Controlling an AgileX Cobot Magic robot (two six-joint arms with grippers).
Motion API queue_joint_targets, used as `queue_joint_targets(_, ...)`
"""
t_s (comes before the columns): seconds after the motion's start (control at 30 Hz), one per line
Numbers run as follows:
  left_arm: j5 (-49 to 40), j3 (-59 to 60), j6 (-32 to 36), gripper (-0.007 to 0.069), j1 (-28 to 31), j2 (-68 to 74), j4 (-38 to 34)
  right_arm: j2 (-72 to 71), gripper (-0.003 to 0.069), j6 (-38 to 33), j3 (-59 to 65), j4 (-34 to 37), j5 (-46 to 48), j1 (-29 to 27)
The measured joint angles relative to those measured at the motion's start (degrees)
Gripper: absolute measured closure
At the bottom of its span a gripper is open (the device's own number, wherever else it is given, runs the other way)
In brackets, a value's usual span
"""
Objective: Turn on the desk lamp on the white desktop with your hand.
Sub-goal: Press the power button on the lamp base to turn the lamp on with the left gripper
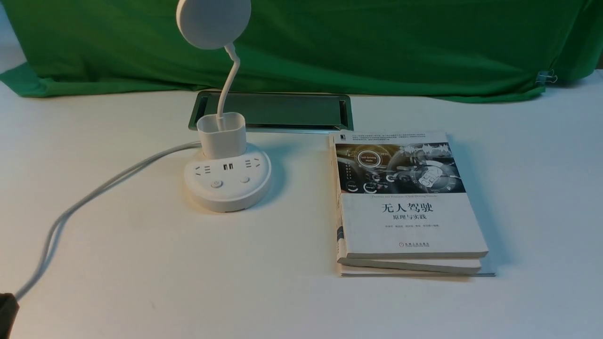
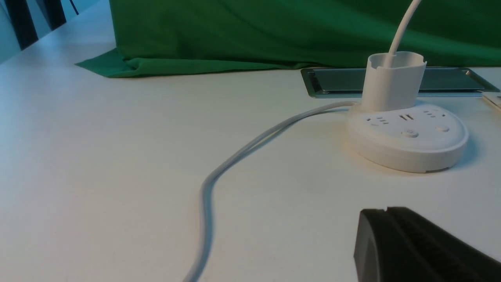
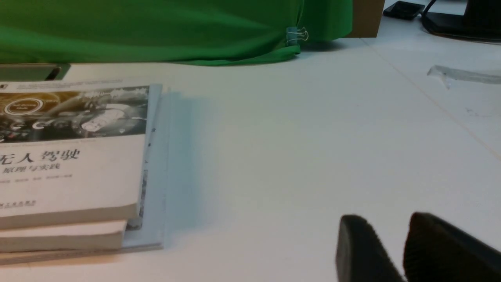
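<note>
The desk lamp (image 1: 227, 181) stands left of centre on the white desktop (image 1: 188, 282), its disc head (image 1: 213, 21) unlit above the cup holder. Two buttons (image 1: 216, 184) sit on the front of the round base. In the left wrist view the lamp base (image 2: 407, 137) lies ahead of my left gripper (image 2: 385, 212), well apart from it. That hand is shut, jaws pressed together with nothing between them. A dark bit of it shows at the front view's lower left corner (image 1: 7, 313). My right gripper (image 3: 387, 227) hovers low over bare desktop, jaws slightly apart and empty.
The lamp's grey cord (image 1: 94, 193) trails from the base toward the left front edge. A stack of books (image 1: 405, 202) lies right of the lamp. The metal-framed cable hatch (image 1: 282, 110) sits behind the lamp, in front of the green cloth (image 1: 377, 47).
</note>
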State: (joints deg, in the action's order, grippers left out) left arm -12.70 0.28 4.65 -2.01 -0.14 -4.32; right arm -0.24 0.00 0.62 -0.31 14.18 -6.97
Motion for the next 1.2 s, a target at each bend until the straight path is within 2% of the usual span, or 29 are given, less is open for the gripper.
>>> queue_joint_targets(0.47, 0.1, 0.0, 0.0, 0.0603, 0.0, 0.0, 0.0, 0.0, 0.0418, 0.0, 0.0, 0.0, 0.0, 0.0)
queue_joint_targets(0.63, 5.5, 0.0, 0.0, 0.0603, 0.0, 0.0, 1.3, 0.0, 0.0418, 0.0, 0.0, 0.0, 0.0, 0.0)
queue_joint_targets(0.8, 29.2, 0.0, 0.2, 0.0603, 0.0, 0.0, 3.9, 0.0, 0.0418, 0.0, 0.0, 0.0, -0.1, 0.0)
queue_joint_targets(0.83, 36.4, 0.0, 0.2, 0.0603, 0.0, 0.0, 4.3, 0.0, 0.0418, 0.0, 0.0, 0.0, -0.1, 0.0)
queue_joint_targets(0.9, 42.9, 0.0, 0.2, 0.0603, 0.0, 0.0, 4.3, 0.0, 0.0418, 0.0, 0.0, 0.0, -0.1, 0.0)
queue_joint_targets(0.93, 49.0, 0.0, 0.1, 0.0603, 0.0, 0.0, 4.3, 0.0, 0.0418, 0.0, 0.0, 0.0, -0.1, 0.0)
queue_joint_targets(1.0, 54.0, 0.0, -0.7, 0.0603, 0.0, 0.0, 4.8, 0.0, 0.0418, 0.0, 0.0, 0.0, -0.1, 0.0)
queue_joint_targets(1.1, 65.3, 0.0, -6.7, 0.0603, 0.0, 0.0, 7.9, 0.0, 0.0418, 0.0, 0.0, 0.0, -0.1, 0.0)
queue_joint_targets(1.13, 67.4, 0.0, -8.5, 0.0603, 0.0, -0.2, 8.7, 0.0, 0.0418, 0.0, 0.0, 0.0, -0.1, 0.0)
queue_joint_targets(1.2, 66.0, -2.1, -12.0, 0.0603, 0.0, -0.2, 9.8, 0.0, 0.0418, 0.0, 0.0, 0.0, -0.1, 0.0)
